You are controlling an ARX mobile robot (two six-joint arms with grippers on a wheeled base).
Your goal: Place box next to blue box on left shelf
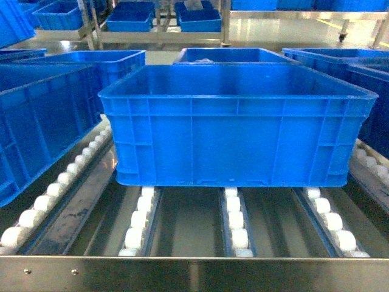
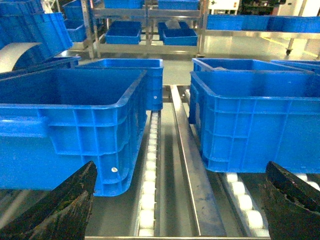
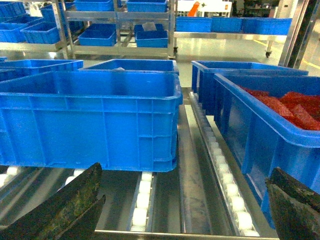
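Note:
The box point(image 1: 237, 121), a large bright-blue open crate, rests on the white rollers of the left shelf point(image 1: 194, 272), set back from the shiny front lip. The neighbouring blue box point(image 1: 42, 121) stands just left of it, with a roller lane between them. In the left wrist view my left gripper point(image 2: 181, 166) is open, its dark fingers point(image 2: 70, 200) spread wide in front of the gap between the blue box point(image 2: 70, 125) and the box point(image 2: 255, 120). My right gripper point(image 3: 185, 170) is also open, empty, below the box's right corner point(image 3: 90, 117). Neither gripper shows in the head view.
A blue crate holding red pieces point(image 3: 270, 125) stands close on the right of the box. More blue crates point(image 1: 237, 56) sit behind on the same rack. Steel racks with blue bins point(image 1: 130, 18) stand across the aisle. A metal divider rail point(image 2: 192, 165) runs between lanes.

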